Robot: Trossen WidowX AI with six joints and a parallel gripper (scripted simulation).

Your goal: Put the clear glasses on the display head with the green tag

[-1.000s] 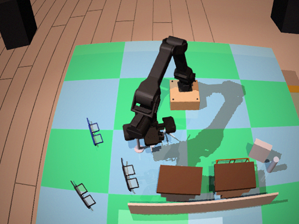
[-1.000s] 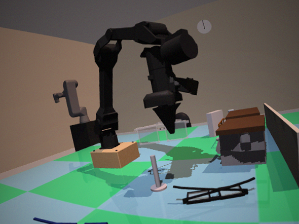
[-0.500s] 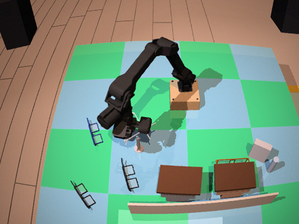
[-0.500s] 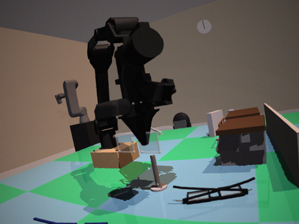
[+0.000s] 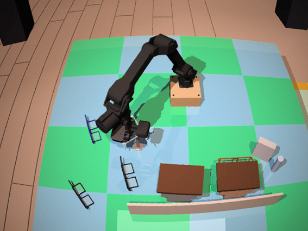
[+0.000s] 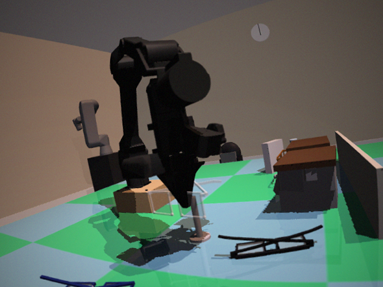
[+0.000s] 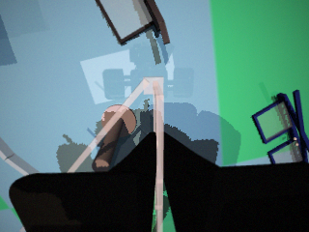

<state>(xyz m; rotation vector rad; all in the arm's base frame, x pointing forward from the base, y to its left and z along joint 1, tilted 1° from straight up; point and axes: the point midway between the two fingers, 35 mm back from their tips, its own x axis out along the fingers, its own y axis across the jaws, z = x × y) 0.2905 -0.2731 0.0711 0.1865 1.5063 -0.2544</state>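
My gripper is shut on the clear glasses at the bridge. The glasses hang above the table, beside and partly across the pink peg; whether they touch it I cannot tell. Two blocky display heads with flat brown tops stand beyond. The nearer head wears no glasses that I can see and is well away from the gripper. The other head has orange glasses on its front. No green tag shows in any view.
The pink peg stands close under the gripper. Black glasses lie near it, another black pair further left, and blue glasses beyond. A low wall stands behind the heads; a pale box and cylinder stand right.
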